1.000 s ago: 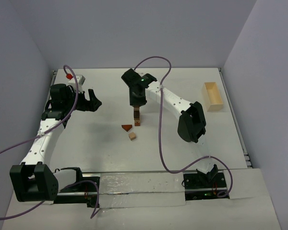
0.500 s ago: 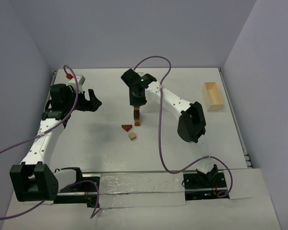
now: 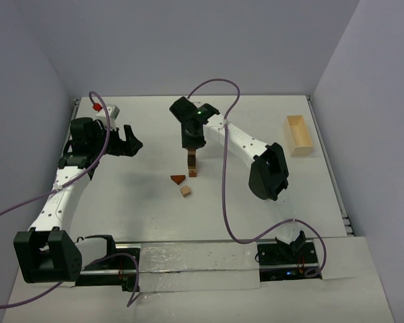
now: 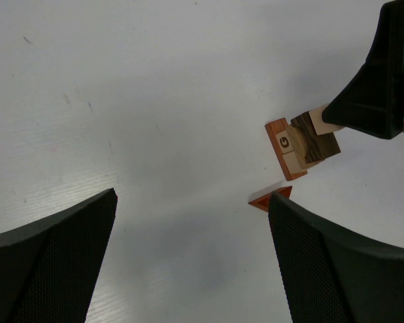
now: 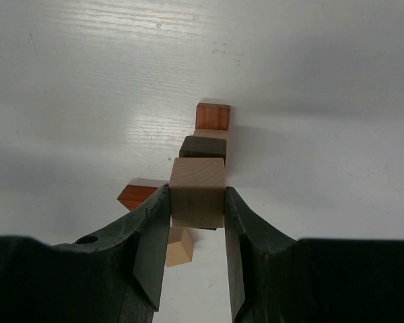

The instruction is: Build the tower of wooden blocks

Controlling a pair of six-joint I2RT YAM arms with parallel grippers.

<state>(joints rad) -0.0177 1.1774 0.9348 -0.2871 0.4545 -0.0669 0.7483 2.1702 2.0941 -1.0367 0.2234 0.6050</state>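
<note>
The wood block tower (image 3: 192,168) stands mid-table: a reddish base block (image 5: 212,116), a dark block (image 5: 203,146) and a tan cube (image 5: 197,176) on top. My right gripper (image 5: 196,195) is shut on that tan cube, directly above the stack (image 4: 301,143). A reddish wedge (image 3: 178,179) and a small tan cube (image 3: 186,191) lie loose on the table just in front of the tower. My left gripper (image 3: 132,142) is open and empty, well to the left of the tower; in its wrist view (image 4: 192,202) only bare table lies between its fingers.
A pale wooden open box (image 3: 298,135) lies at the far right. The small red and grey thing at the back left is my left gripper's wrist camera and its cable plug. The right arm's purple cable (image 3: 223,168) loops over the table behind and right of the tower.
</note>
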